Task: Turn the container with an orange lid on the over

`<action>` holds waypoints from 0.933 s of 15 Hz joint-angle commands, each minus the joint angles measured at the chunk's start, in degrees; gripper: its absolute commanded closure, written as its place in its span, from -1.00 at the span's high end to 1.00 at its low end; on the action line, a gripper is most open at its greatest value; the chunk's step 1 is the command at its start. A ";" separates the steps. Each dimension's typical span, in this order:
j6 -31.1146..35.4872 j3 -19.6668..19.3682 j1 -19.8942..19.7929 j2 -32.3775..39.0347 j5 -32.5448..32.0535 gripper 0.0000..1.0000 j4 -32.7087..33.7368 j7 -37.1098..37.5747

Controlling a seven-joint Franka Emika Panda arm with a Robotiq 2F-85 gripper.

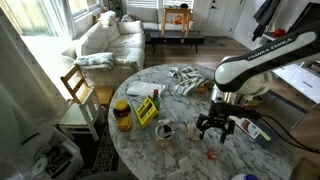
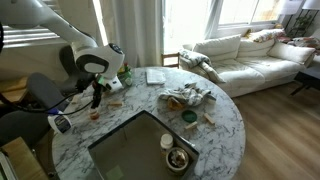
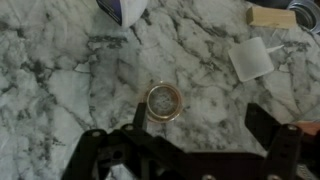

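In the wrist view the container (image 3: 165, 101) is a tiny round thing with an orange-red rim and a pale middle, seen from straight above on the marble table (image 3: 60, 70). My gripper (image 3: 200, 125) hangs over it, open, with nothing held. The container lies just ahead of the left finger (image 3: 140, 118); the right finger (image 3: 266, 125) stands well clear of it. In both exterior views the gripper (image 1: 215, 133) (image 2: 96, 100) points down a little above the tabletop, and the container shows as a small red spot (image 1: 209, 156) (image 2: 95, 116) below it.
A white square piece (image 3: 250, 62) and a wooden block (image 3: 272, 17) lie beyond the right finger. An amber jar with a yellow lid (image 1: 122, 115), a yellow box (image 1: 146, 108), a small cup (image 1: 165, 130) and crumpled cloth (image 1: 185, 80) are across the table. A chair (image 1: 78, 95) stands at its edge.
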 commanded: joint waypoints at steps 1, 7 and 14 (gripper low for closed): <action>0.41 -0.25 0.37 4.08 -2.65 1.00 2.44 3.40; -0.47 -0.33 0.11 7.63 -4.44 0.60 4.08 3.46; -0.97 -0.57 0.13 9.90 -5.65 0.88 5.31 3.83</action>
